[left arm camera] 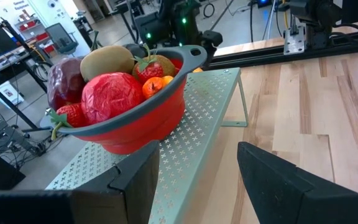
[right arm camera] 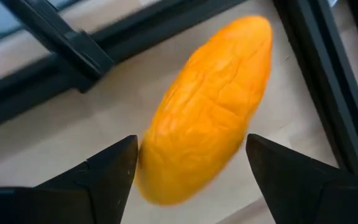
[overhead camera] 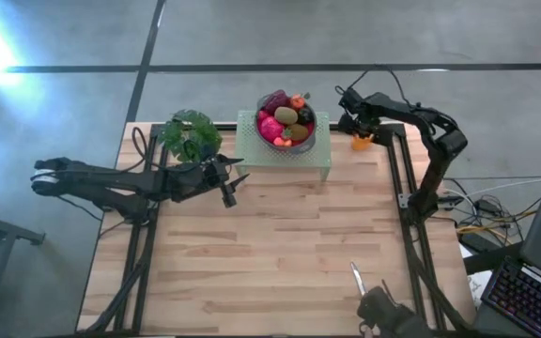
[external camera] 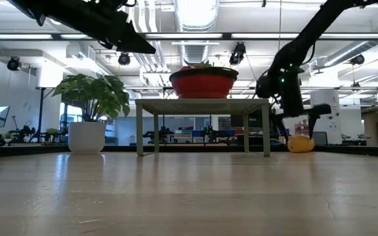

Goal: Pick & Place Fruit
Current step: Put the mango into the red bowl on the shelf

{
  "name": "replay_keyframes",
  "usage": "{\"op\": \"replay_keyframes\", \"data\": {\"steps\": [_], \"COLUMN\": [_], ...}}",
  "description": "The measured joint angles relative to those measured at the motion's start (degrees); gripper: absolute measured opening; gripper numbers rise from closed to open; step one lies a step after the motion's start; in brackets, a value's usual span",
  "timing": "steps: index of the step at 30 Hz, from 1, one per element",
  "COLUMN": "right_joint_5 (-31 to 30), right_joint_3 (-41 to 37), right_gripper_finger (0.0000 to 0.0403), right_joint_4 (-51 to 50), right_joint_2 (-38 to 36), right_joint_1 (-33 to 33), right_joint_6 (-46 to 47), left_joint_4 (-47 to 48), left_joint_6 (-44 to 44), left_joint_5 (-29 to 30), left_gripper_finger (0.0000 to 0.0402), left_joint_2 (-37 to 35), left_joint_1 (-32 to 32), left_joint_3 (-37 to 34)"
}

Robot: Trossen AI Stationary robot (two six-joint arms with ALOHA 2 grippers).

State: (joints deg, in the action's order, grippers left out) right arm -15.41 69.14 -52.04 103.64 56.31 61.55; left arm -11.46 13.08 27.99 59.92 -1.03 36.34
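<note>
An orange oval fruit point(right arm camera: 204, 118) lies on the wooden table near its far right corner point(overhead camera: 362, 141), also showing in the low view point(external camera: 300, 144). My right gripper point(right arm camera: 191, 158) points steeply down over it, open, one finger on either side of the fruit; I cannot see them touching it. More fruit point(left arm camera: 110, 96) fills a red bowl point(overhead camera: 311, 120) on a pale green perforated stand point(overhead camera: 252, 145). My left gripper point(left arm camera: 197, 177) hovers open and empty, left of the stand point(overhead camera: 228, 191), facing the bowl point(left arm camera: 160, 115).
A leafy potted plant point(overhead camera: 191, 134) stands left of the stand. A slim pale utensil point(overhead camera: 356, 279) lies near the front right. Black frame rails point(overhead camera: 397, 174) run along the table's right side close to the orange fruit. Bare wood spreads across the table's middle point(overhead camera: 280, 244).
</note>
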Motion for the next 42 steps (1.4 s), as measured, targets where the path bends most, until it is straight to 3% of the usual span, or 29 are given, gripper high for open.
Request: {"op": "replay_keyframes", "data": {"steps": [9,20,26,33,42], "right_joint_5": [0.4,0.0,0.2,-2.1,-6.8], "right_joint_3": [-0.4,-0.6,-0.9,-3.0,-3.8], "right_gripper_finger": [0.0271,0.0205,0.0188,0.0192,0.0195], "right_joint_4": [-0.1,-0.5,-7.3,-11.1,-10.7], "right_joint_2": [4.7,4.1,2.4,-6.4,-28.2], "right_joint_1": [1.8,3.0,2.1,-0.7,-9.7], "right_joint_6": [-3.5,-10.5,-14.7,-17.5,-18.8], "left_joint_4": [0.0,0.0,0.0,0.0,0.0], "left_joint_6": [0.0,0.0,0.0,0.0,0.0], "left_joint_5": [0.0,0.0,0.0,0.0,0.0], "left_gripper_finger": [0.0222,0.0222,0.0222,0.0222,0.0222], "left_joint_2": [0.0,0.0,0.0,0.0,0.0], "left_joint_1": [0.0,0.0,0.0,0.0,0.0], "left_joint_3": [0.0,0.0,0.0,0.0,0.0]}}
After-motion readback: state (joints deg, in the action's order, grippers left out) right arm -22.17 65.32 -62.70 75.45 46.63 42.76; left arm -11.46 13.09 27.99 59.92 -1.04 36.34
